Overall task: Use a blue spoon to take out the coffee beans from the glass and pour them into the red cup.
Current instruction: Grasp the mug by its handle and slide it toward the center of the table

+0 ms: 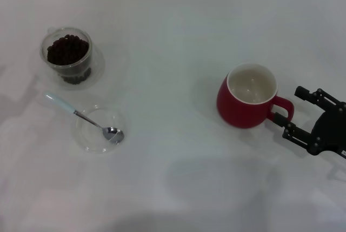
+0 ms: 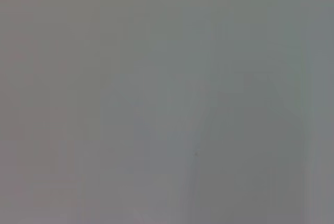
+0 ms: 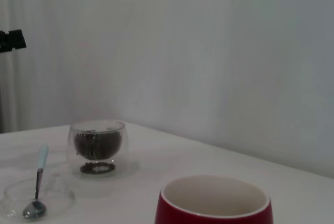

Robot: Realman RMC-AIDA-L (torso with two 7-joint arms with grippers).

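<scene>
The glass point(image 1: 68, 58) stands at the far left of the table, full of coffee beans point(image 1: 67, 49). The blue spoon point(image 1: 81, 116) lies in front of it, its bowl resting in a flat clear dish. The red cup point(image 1: 247, 98) stands at the right, empty, its handle toward my right gripper point(image 1: 287, 104). That gripper is open, with its fingers on either side of the handle; I cannot tell if they touch it. The right wrist view shows the red cup point(image 3: 214, 203), the glass point(image 3: 97, 143) and the spoon point(image 3: 37, 182). My left gripper shows only at the left edge of that view.
The flat clear dish point(image 1: 92, 137) sits at the front left under the spoon's bowl and shows in the right wrist view point(image 3: 10, 203). The white table point(image 1: 173, 37) spreads between the glass and the cup. The left wrist view shows only a plain grey surface.
</scene>
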